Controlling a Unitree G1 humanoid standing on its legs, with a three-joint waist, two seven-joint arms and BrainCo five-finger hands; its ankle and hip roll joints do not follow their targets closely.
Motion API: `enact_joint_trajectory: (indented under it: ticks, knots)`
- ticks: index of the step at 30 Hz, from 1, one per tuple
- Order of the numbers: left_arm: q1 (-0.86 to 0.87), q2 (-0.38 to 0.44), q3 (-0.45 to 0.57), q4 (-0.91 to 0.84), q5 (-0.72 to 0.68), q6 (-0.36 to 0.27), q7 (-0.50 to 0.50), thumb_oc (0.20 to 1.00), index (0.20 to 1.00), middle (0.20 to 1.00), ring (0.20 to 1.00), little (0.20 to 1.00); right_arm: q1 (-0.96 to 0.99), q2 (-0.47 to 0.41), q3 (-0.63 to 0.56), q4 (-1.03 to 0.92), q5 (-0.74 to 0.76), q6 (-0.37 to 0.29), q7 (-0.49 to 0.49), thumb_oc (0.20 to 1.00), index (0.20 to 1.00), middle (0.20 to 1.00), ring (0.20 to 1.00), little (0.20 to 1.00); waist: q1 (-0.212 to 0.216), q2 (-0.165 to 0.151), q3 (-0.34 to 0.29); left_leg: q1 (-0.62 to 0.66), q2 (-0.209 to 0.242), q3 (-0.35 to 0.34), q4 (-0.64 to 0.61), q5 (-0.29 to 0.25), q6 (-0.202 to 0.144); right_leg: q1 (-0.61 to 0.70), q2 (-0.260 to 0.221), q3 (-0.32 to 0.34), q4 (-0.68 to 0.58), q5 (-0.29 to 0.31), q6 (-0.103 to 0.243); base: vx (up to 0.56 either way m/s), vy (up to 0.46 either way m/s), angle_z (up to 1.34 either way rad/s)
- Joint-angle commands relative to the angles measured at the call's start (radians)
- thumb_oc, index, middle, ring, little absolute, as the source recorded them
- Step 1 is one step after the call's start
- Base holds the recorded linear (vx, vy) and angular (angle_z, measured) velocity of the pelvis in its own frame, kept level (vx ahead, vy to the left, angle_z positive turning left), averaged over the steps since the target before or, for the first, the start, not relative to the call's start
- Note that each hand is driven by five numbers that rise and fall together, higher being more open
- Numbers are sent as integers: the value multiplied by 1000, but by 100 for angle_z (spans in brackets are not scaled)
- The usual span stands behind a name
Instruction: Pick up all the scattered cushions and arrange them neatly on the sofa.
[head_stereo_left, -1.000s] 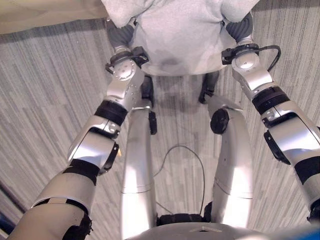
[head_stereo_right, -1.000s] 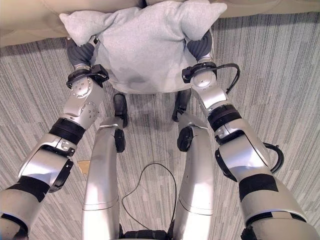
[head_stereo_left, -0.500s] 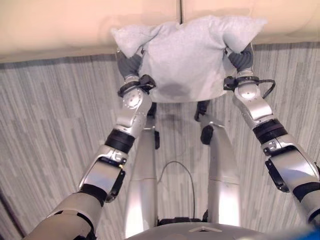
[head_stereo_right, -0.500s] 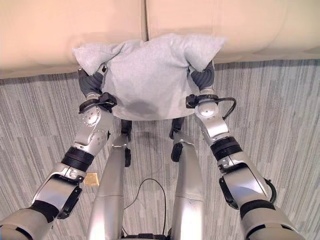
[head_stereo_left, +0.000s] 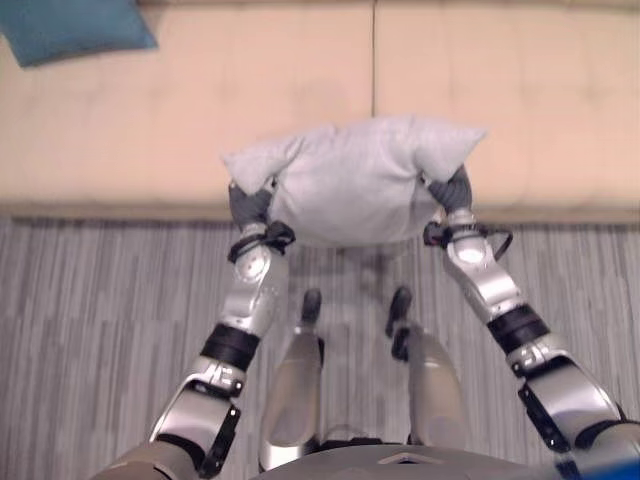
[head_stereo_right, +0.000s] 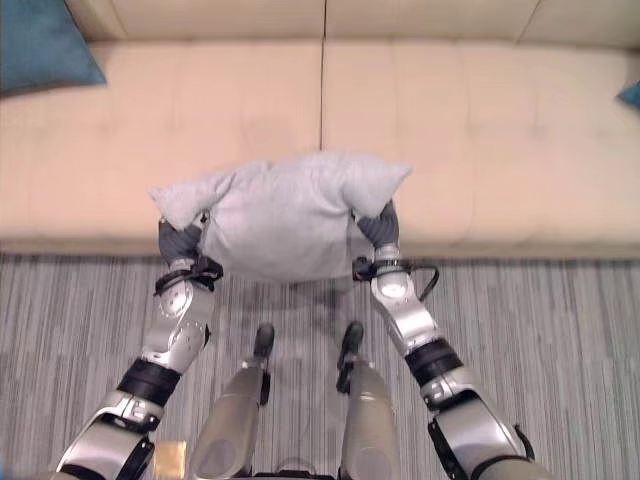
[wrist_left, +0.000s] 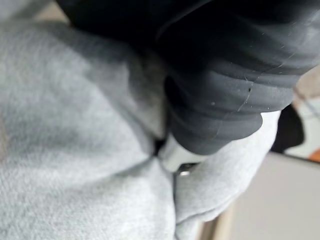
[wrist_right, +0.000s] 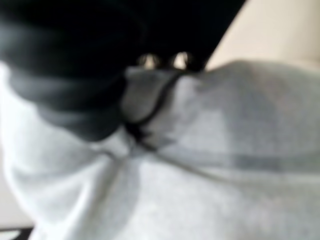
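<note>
A light grey cushion (head_stereo_left: 350, 180) hangs in the air between my two hands, over the front edge of the beige sofa (head_stereo_right: 450, 130). My left hand (head_stereo_left: 248, 203) is at the cushion's left side and my right hand (head_stereo_left: 452, 190) at its right side, each sunk into the fabric under a jutting corner. In the left wrist view the dark cover of the left hand (wrist_left: 225, 75) presses into creased grey cloth (wrist_left: 65, 150). The right wrist view shows the right hand (wrist_right: 60, 60) against the same cushion (wrist_right: 225, 150). A teal cushion (head_stereo_left: 75, 30) lies on the sofa seat at far left.
The sofa has two wide seat pads with a seam (head_stereo_right: 322, 90) down the middle. A blue corner of another cushion (head_stereo_right: 630, 95) shows at the sofa's right end. Grey striped carpet (head_stereo_right: 560, 330) lies before the sofa, with a small tan object (head_stereo_right: 170, 458) on it at lower left.
The camera has tilted up, so more of the sofa seat has come into sight. Both arms have lifted the grey cushion up over the seat's front edge.
</note>
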Motion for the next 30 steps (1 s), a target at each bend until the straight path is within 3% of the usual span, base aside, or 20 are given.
enact_joint_trajectory:
  ticks: [1,8,12,15,16,18,22,24,26,27,28,30]
  knots:
    - [-14,-68,-108,-75,76,-29,-117,200,200,200,200,200,-4,122,71,-120,-18,-100,106,200,200,200,200,200,2,-2,-133,91,-17,-6,-55,30,-21,195,-27,0,-130,23,108,165,238,-1]
    - [70,-58,-120,-85,84,5,-156,200,200,200,200,200,51,120,66,-117,-36,-71,147,200,200,200,200,200,37,-20,-200,218,-66,19,-40,-40,27,324,-51,26,-161,41,140,88,210,-7]
    - [105,-51,-129,-88,84,14,-173,200,200,200,200,200,67,126,65,-120,-40,-66,166,200,200,200,200,200,49,-20,-206,261,-90,24,-36,-61,52,317,-74,55,-79,74,166,31,179,-17]
    - [109,-45,-128,-87,84,14,-172,200,200,200,200,200,74,129,66,-117,-46,-63,169,200,200,200,200,200,50,-19,-204,276,-94,21,-39,-63,62,310,-67,76,-9,79,166,35,113,-9]
    - [114,-44,-127,-88,87,15,-167,200,200,200,200,200,75,133,68,-123,-55,-64,168,200,200,200,200,200,48,-15,-203,296,-94,17,-45,-70,67,291,-46,89,33,72,157,83,94,-6]
    - [114,-43,-124,-86,86,14,-164,200,200,200,200,200,79,127,67,-134,-60,-65,167,200,200,200,200,200,40,-16,-207,317,-97,7,-65,-68,65,276,-6,100,1,55,143,121,71,-4]
    - [102,-40,-110,-76,80,13,-163,200,200,200,200,200,47,124,85,-115,-43,-69,169,200,200,200,200,200,35,-37,-215,355,-110,-1,-86,-83,65,247,41,50,-175,82,122,180,-22,-1]
    - [96,-39,-102,-78,73,14,-161,200,200,200,200,200,36,125,94,-104,-38,-67,169,200,200,200,200,200,26,-42,-214,386,-111,-14,-85,-100,61,240,62,33,-207,99,124,246,-57,3]
    - [95,-38,-103,-70,74,15,-166,200,200,200,200,200,38,123,97,-107,-34,-67,172,200,200,200,200,200,20,-49,-219,393,-114,-21,-79,-109,58,258,74,56,-221,96,122,337,-125,22]
    - [97,-57,-118,-54,63,10,-197,200,200,200,200,200,70,98,90,-117,-32,-69,180,200,200,200,200,200,-6,-57,-260,393,-79,-17,-14,-93,8,336,108,67,-258,76,89,402,-166,28]
    - [97,-58,-118,-54,63,10,-197,200,200,200,200,200,70,98,90,-118,-32,-69,180,200,200,200,200,200,-7,-56,-259,393,-79,-18,-12,-95,7,338,109,65,-259,77,89,496,-228,42]
    - [86,-68,-131,-43,54,11,-204,200,200,200,200,200,80,87,85,-127,-21,-73,175,200,200,200,200,200,-23,-58,-257,343,-34,31,107,-31,-38,383,106,35,-276,66,70,180,-133,83]
